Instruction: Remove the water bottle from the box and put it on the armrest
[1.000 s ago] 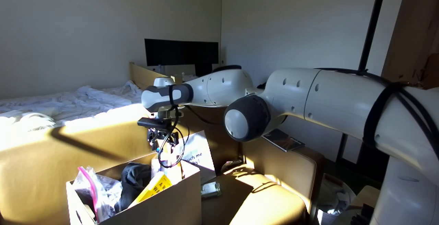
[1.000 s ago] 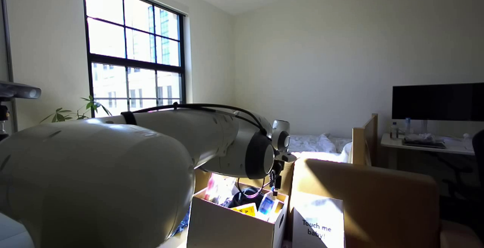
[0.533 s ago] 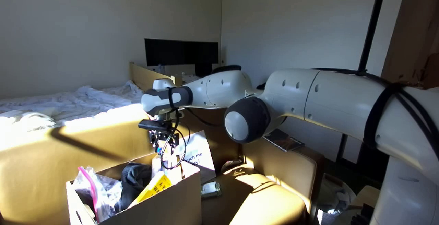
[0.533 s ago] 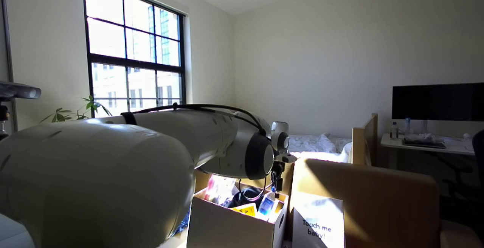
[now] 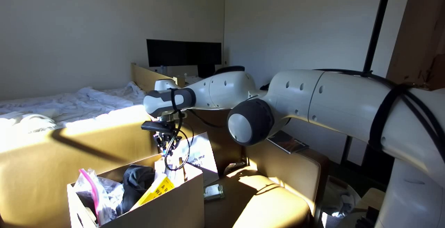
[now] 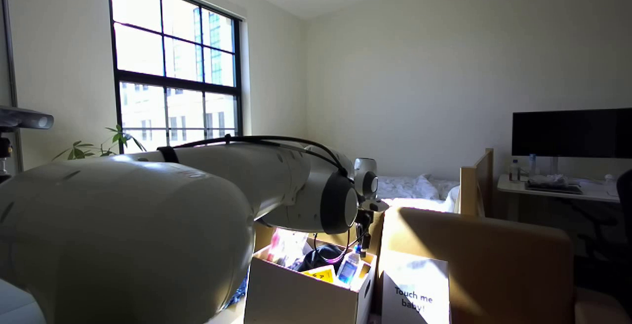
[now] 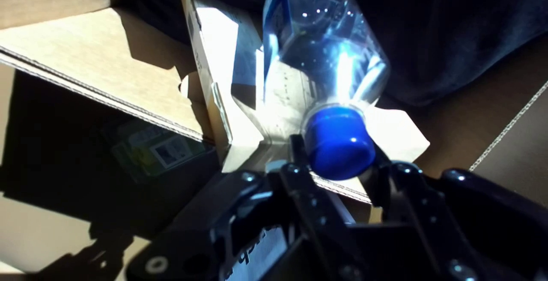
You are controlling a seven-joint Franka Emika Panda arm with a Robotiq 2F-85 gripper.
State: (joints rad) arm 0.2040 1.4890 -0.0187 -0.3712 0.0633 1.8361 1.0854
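Clear plastic with a blue cap, the water bottle (image 7: pixel 319 54) leans among the clutter inside the cardboard box (image 7: pixel 85 49). It also shows in an exterior view, where the bottle (image 6: pixel 349 268) rises near the box's (image 6: pixel 301 289) corner. My gripper (image 7: pixel 338 154) points down over that corner, its fingers (image 7: pixel 298 150) on both sides of the cap and closing on it. From outside, the gripper (image 5: pixel 170 150) hangs just above the box (image 5: pixel 180 200), partly behind looping cables. The tan armrest (image 5: pixel 288 167) stands on the far side of the seat, a notebook on top.
Box contents include a yellow packet (image 5: pixel 161 189), dark cloth (image 5: pixel 136 182) and a zip bag (image 5: pixel 104 196). A white sign (image 6: pixel 414 289) leans on the sofa back (image 6: pixel 484 250) beside the box. A small package (image 5: pixel 212 191) lies on the seat. The notebook (image 5: pixel 288 141) occupies part of the armrest.
My gripper has sunk slightly, and its fingers are coming together from wide apart onto the bottle's cap. The bottle's top has shifted a little; the box stays put.
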